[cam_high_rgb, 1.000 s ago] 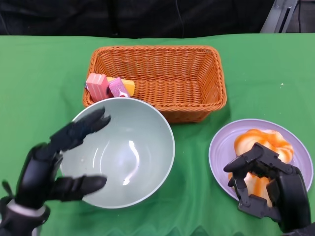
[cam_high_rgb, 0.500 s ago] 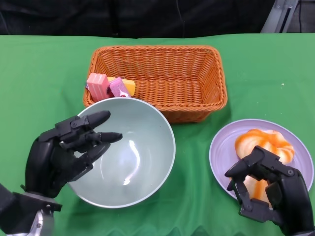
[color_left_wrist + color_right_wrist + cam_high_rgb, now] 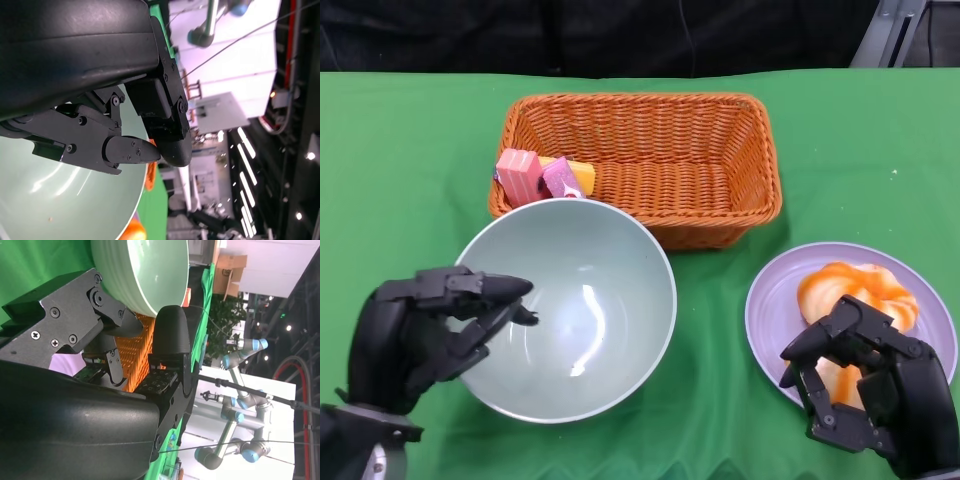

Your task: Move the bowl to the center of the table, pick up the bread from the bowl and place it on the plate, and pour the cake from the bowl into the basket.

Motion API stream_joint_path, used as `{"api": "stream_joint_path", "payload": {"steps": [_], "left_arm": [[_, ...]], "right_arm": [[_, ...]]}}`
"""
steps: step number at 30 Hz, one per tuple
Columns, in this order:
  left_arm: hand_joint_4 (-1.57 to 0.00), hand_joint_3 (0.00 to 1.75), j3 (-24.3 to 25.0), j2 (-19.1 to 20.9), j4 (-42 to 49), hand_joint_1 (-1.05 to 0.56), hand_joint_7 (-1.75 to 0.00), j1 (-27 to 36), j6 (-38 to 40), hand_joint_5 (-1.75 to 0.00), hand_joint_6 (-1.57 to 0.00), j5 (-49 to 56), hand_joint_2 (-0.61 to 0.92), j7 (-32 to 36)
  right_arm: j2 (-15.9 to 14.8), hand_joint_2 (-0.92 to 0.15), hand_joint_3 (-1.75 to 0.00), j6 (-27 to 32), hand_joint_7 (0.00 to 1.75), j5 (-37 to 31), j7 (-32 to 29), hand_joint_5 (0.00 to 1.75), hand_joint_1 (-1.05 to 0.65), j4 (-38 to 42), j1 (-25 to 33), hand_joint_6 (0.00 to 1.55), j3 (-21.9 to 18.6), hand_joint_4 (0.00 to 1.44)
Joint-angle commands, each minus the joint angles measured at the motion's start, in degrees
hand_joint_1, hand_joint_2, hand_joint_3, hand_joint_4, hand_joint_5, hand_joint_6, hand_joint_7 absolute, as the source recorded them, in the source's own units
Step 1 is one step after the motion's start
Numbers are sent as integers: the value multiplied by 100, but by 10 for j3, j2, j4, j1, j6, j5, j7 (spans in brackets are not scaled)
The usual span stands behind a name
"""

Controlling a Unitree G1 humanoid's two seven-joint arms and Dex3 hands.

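The pale green bowl (image 3: 590, 320) stands empty on the green table, just in front of the orange wicker basket (image 3: 640, 100). Pink and yellow cake pieces (image 3: 535, 172) lie in the basket's left end. The orange bread (image 3: 855, 290) rests on the lilac plate (image 3: 770, 300) at the right. My left hand (image 3: 425, 335) hovers at the bowl's left rim with loosely curled fingers and holds nothing; the left wrist view shows those fingers (image 3: 130, 150) over the bowl (image 3: 60, 200). My right hand (image 3: 870, 385) hangs empty over the plate's near edge, fingers bent.
Green cloth covers the table, with bare cloth left of the basket and between the bowl and the plate. The right wrist view shows the bowl (image 3: 145, 270) and basket (image 3: 135, 360) beyond my fingers, with other robot arms in the room behind.
My left hand has sunk a little near the bowl's left rim, its fingers curling in. The bowl, basket and plate stay put. My right hand has barely moved.
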Motion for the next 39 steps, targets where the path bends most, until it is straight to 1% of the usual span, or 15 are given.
{"api": "stream_joint_path", "payload": {"steps": [1, 2, 3, 5, 6, 7, 8, 10, 12, 19, 23, 28, 32, 36, 39], "left_arm": [[-84, 32, 24, 5, -36, -16, -82, 5, 13, -120, -97, 1, 92, -19], [-84, 32, 29, 5, -47, -16, -84, 6, 21, -121, -97, -1, 92, -22], [-84, 32, 33, 3, -57, -16, -84, 7, 30, -122, -96, -5, 92, -27], [-83, 31, 40, -2, -73, -16, -84, 4, 48, -122, -93, -11, 92, -38], [-83, 31, 42, -3, -77, -15, -84, 2, 56, -123, -93, -10, 92, -43], [-83, 33, 44, -3, -80, -13, -85, 0, 61, -125, -93, -7, 92, -46], [-83, 34, 46, -4, -81, -12, -85, -2, 64, -126, -93, -4, 92, -49], [-84, 34, 49, -8, -79, -8, -86, -4, 65, -127, -96, 7, 92, -47], [-84, 34, 53, -12, -78, -8, -86, -5, 71, -128, -96, 9, 92, -52], [-82, 34, 66, -21, -69, -9, -89, -15, 80, -129, -96, 20, 92, -54], [-83, 34, 68, -23, -70, -10, -92, -18, 88, -130, -94, 30, 92, -53], [-84, 34, 74, -24, -60, -10, -96, -25, 80, -131, -93, 44, 92, -53], [-85, 33, 78, -26, -64, -10, -94, -25, 86, -130, -93, 37, 92, -63], [-84, 29, 79, -31, -76, -15, -93, -25, 102, -130, -93, 37, 92, -59], [-84, 30, 77, -31, -79, -12, -93, -25, 104, -130, -93, 44, 92, -58]], "right_arm": [[-7, -58, -108, 13, 134, 8, 3, 152, -1, -15, -4, 69, -5, 74], [-8, -59, -107, 16, 134, 9, 7, 152, 0, -17, -5, 68, -4, 74], [-10, -61, -103, 18, 134, 12, 12, 152, 0, -19, -6, 67, -3, 74], [-16, -72, -86, 20, 133, 20, 27, 154, 0, -17, -15, 65, -2, 72], [-17, -74, -82, 22, 132, 20, 31, 154, -1, -16, -20, 65, -3, 72], [-17, -73, -82, 23, 131, 20, 33, 153, -2, -15, -22, 66, -5, 73], [-19, -73, -82, 21, 130, 18, 34, 152, -2, -11, -27, 66, -6, 73], [-21, -65, -92, 19, 130, 14, 35, 151, -5, -8, -34, 68, -9, 77], [-20, -62, -98, 17, 130, 12, 33, 149, -6, -5, -38, 69, -10, 80], [-16, -55, -108, 24, 129, 10, 23, 149, -5, -6, -50, 70, -14, 79], [-15, -55, -109, 30, 129, 17, 24, 150, -5, -10, -55, 70, -14, 78], [-14, -56, -108, 43, 127, 11, 14, 150, -5, -32, -58, 69, -17, 76], [-14, -58, -105, 58, 128, 10, 10, 150, -6, -52, -54, 68, -16, 75], [-18, -61, -104, 60, 129, 2, 5, 150, -5, -55, -58, 68, -19, 73], [-20, -61, -101, 61, 128, 0, 6, 150, -7, -56, -61, 67, -22, 74]]}}
